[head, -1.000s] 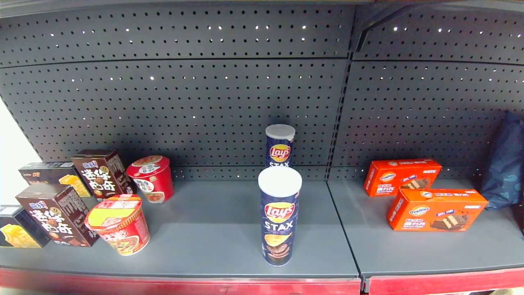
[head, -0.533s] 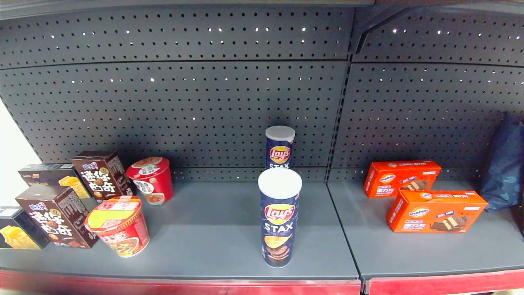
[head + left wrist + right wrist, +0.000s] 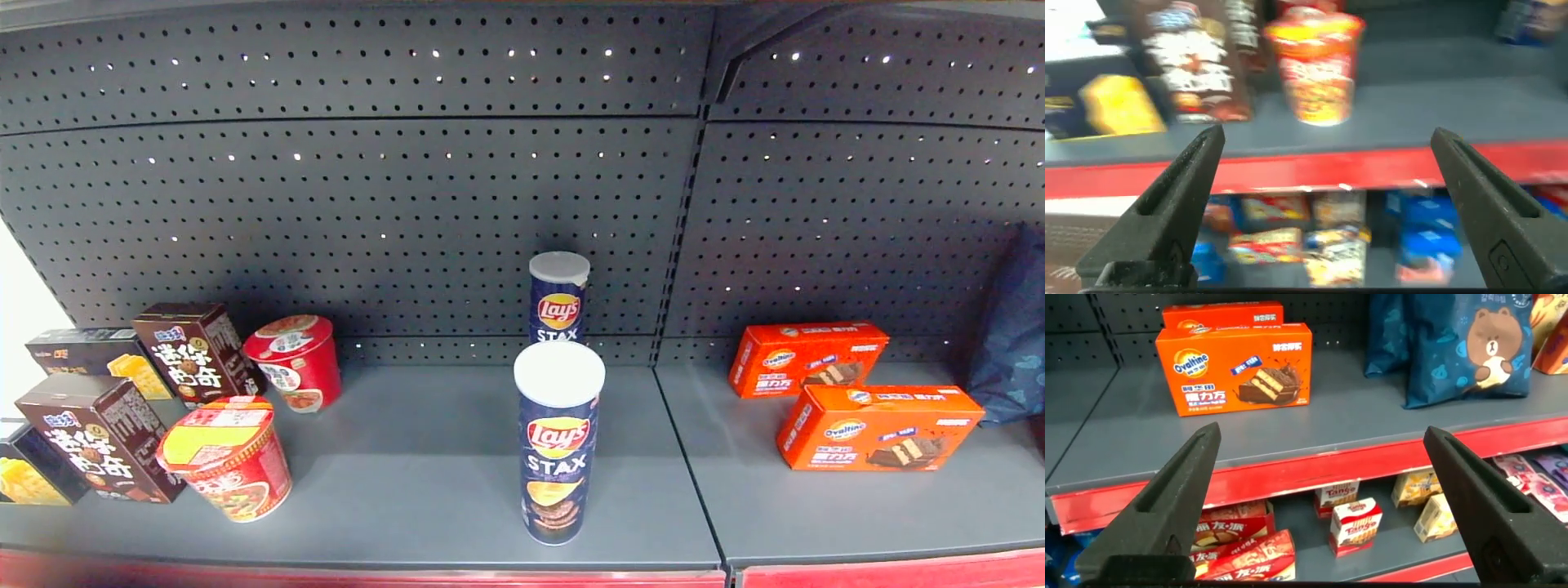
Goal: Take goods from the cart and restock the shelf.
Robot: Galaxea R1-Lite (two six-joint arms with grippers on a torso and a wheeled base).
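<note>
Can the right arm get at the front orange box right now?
Probably yes: the right tool is open and faces the front orange box, which sits near the shelf edge with nothing before it.

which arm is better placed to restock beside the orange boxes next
Right, probably: the right end effector, open and empty, faces the orange boxes; the left end effector faces the noodle cup instead.

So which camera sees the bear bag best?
The right wrist view: the bear bag faces it, bear plain. The head view catches its dark edge at far right; the left wrist view faces the noodle cup.
</note>
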